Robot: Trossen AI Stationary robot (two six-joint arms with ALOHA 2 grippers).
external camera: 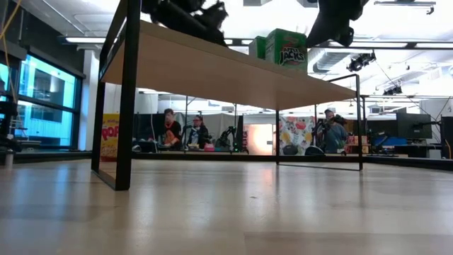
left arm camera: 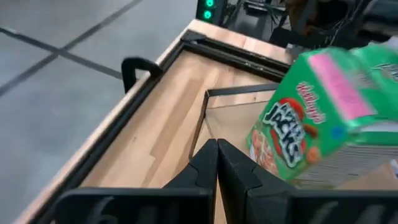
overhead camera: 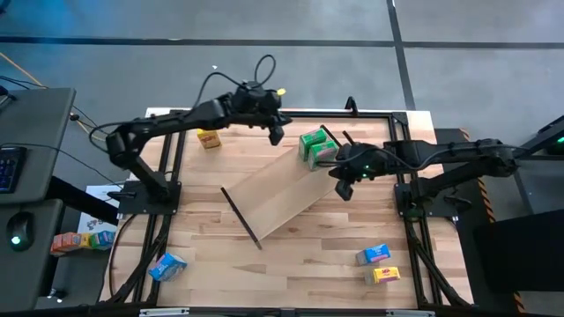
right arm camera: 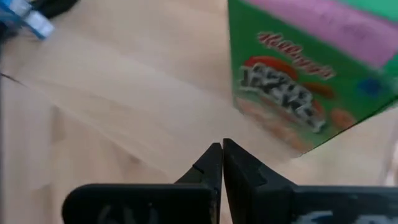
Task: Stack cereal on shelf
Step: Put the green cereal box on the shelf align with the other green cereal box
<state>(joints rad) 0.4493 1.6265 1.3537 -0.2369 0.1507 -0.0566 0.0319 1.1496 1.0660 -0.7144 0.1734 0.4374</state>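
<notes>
The shelf (overhead camera: 282, 198) is a long light-wood board standing slantwise on the table on its dark end frames (external camera: 127, 99). Two green cereal boxes (overhead camera: 314, 146) stand upright on its far right end, also visible from the low camera (external camera: 287, 48). My left gripper (overhead camera: 276, 134) hovers shut over the shelf's far edge, just left of the green boxes (left arm camera: 317, 124). My right gripper (overhead camera: 344, 190) hovers shut by the shelf's right side, just near of them (right arm camera: 311, 87). A yellow box (overhead camera: 209, 138) lies on the table under the left arm.
A blue box (overhead camera: 167, 264) lies near the table's near left corner. A blue box (overhead camera: 374, 254) and a yellow box (overhead camera: 385, 275) lie at the near right. A black frame (overhead camera: 176, 158) edges the table. More boxes (overhead camera: 79, 239) sit off the table's left side.
</notes>
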